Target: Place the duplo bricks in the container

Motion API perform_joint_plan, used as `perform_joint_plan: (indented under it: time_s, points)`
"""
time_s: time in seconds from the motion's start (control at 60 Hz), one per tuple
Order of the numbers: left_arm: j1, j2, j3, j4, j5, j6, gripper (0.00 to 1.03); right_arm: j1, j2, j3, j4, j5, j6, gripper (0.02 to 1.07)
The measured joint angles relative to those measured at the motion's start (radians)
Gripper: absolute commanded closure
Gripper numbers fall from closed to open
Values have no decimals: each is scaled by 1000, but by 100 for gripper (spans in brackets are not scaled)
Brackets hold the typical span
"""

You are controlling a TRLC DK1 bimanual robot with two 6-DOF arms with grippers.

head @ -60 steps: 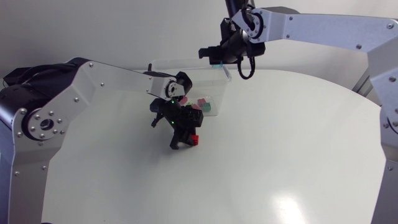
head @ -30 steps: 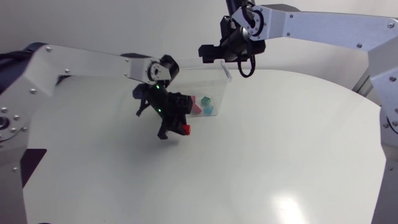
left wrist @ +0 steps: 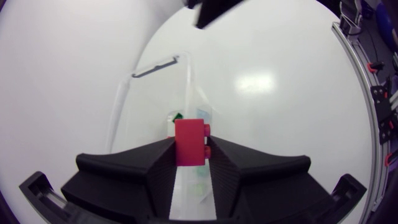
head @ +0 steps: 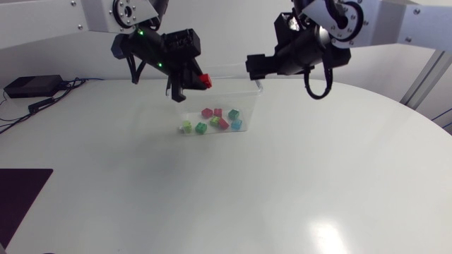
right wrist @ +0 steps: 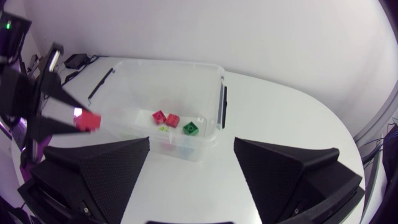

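Note:
A clear plastic container stands at the table's far middle. Several duplo bricks lie in it, among them a red one, a green one and a light blue one. My left gripper hangs above the container's left rear part, shut on a red brick. In the left wrist view the red brick sits between the two fingers, with the container below. My right gripper hovers open and empty over the container's right rear corner. In the right wrist view it looks down on the container.
A black box with cables lies at the table's far left. A dark patch shows at the front left. The white tabletop spreads wide in front of the container and to its right.
My left arm has lifted the red brick off the table in front of the container to high above it. My right gripper has opened over the container and drawn a little to the right.

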Motion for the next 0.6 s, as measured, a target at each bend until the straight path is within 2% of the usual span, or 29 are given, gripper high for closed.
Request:
perform_joint_plan:
  time_s: [0.1,0.317,0.367,0.433,0.483,0.567,0.6]
  points:
    - [15,18,29,73,0,-66,81,-1,-59,-122,34,-8,-26,8]
    - [40,137,151,125,-34,-158,79,-23,-195,-358,97,-14,-77,7]
    - [44,158,156,137,-55,-172,75,-30,-224,-394,104,-14,-85,7]
    - [47,183,156,157,-81,-188,62,-36,-261,-431,104,-14,-95,7]
    - [50,200,156,170,-99,-205,45,-42,-288,-453,104,-14,-102,7]
    - [53,218,156,182,-123,-234,5,-44,-331,-488,108,-10,-109,7]
    - [55,222,156,187,-131,-247,3,-46,-347,-501,109,-5,-110,7]
